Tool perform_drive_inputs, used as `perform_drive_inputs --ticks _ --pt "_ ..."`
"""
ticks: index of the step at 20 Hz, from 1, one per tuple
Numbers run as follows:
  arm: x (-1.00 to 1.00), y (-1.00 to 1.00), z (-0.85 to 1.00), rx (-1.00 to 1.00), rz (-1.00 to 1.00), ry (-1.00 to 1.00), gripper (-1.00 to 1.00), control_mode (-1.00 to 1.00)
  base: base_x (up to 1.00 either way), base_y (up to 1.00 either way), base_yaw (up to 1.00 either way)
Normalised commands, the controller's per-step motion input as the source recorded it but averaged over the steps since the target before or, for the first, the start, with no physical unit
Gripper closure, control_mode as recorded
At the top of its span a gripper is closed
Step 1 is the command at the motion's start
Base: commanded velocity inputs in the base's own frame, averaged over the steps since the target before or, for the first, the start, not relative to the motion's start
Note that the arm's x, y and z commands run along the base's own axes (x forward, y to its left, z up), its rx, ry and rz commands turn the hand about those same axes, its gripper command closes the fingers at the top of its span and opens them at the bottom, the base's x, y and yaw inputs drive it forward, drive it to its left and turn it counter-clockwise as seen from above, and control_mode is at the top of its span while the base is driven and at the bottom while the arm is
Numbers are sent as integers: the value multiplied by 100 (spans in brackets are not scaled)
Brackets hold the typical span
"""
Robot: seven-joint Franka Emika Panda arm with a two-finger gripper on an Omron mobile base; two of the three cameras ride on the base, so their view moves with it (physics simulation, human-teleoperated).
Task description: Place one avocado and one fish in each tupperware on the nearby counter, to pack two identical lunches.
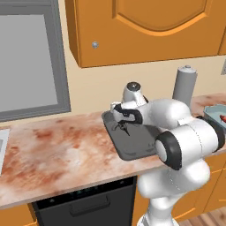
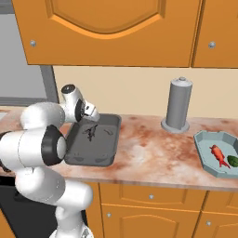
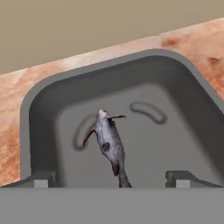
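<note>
In the hand view the grey fish (image 3: 109, 144) lies on the floor of the dark tray (image 3: 39, 113), at centre frame just above the tool (image 3: 111, 179), whose jaws stand wide with nothing between them. Its long axis runs from head at upper left to tail at the bottom edge, between the jaws. Judging from this, that tray now lacks only an avocado, while the pale tray (image 2: 204, 153) at the far right of the counter (image 2: 148, 153) holds the red fish (image 2: 218, 155) and green avocado (image 2: 233, 161).
</note>
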Motion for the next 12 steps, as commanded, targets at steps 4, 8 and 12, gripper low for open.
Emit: perform_drive_inputs --ticks 4,8,12 --pt "-100 -3 64 0 0 -27 -100 -100 0 0 0" --pt "-100 -1 0 0 0 -21 -100 -100 0 0 0" --pt "-100 -24 56 0 0 -41 -100 -100 0 0 0"
